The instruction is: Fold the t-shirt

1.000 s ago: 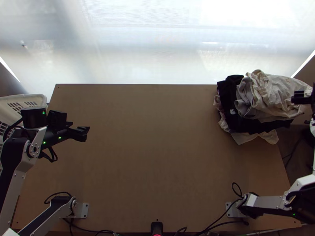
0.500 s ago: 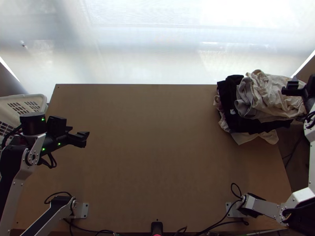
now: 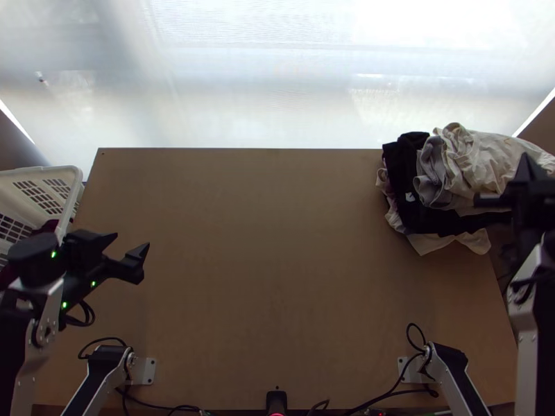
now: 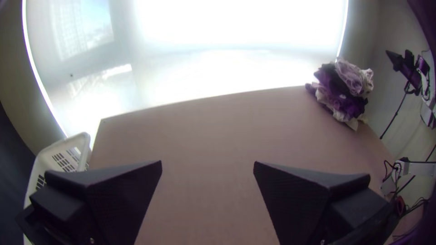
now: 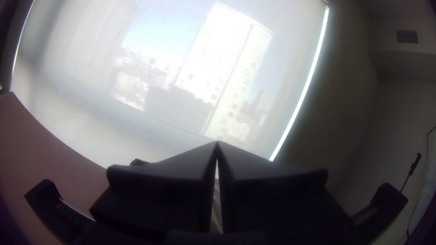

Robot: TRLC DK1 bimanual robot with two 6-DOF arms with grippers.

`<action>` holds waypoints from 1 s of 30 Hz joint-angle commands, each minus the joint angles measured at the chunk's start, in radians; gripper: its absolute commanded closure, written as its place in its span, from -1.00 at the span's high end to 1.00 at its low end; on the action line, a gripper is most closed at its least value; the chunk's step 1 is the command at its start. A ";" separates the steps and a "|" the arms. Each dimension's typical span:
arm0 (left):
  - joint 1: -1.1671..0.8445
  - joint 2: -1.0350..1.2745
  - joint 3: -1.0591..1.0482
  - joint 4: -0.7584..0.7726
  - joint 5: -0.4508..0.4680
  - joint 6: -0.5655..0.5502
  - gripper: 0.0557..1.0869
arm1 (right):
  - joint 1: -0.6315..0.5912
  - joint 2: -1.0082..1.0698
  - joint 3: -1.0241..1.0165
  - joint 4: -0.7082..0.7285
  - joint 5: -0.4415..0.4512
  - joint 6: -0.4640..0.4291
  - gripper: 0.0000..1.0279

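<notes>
Well, could topple clothes heap by pinching too deep; with left gripper spread wide, empty, right gripper closed, seemingly empty.

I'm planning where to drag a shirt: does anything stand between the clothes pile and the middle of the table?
Nothing visible stands between the clothes pile and the middle of the table. The left gripper hangs toward the left side, off that path, and the right gripper is at the pile's outer side.
</notes>
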 commanded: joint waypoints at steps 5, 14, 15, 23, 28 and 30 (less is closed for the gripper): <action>0.045 -0.533 -0.349 0.334 -0.026 0.019 0.91 | 0.127 -0.528 -0.530 0.152 0.078 -0.008 -0.94; 0.055 -0.640 -0.567 0.575 -0.028 0.095 0.91 | 0.319 -0.758 -0.748 0.152 0.202 -0.019 -0.94; 0.059 -0.640 -0.607 0.606 -0.028 0.124 0.91 | 0.328 -0.780 -0.766 0.153 0.202 -0.030 -0.94; -0.034 -0.641 -0.843 0.785 -0.010 0.134 0.91 | 0.293 -0.827 -0.845 0.087 0.248 0.004 -0.94; -0.071 -0.640 -0.854 0.744 -0.010 0.157 0.91 | 0.351 -0.827 -0.845 -0.069 0.248 0.099 -0.86; -0.071 -0.640 -0.854 0.705 -0.010 0.170 0.91 | 0.360 -0.827 -0.845 -0.121 0.248 0.115 -0.82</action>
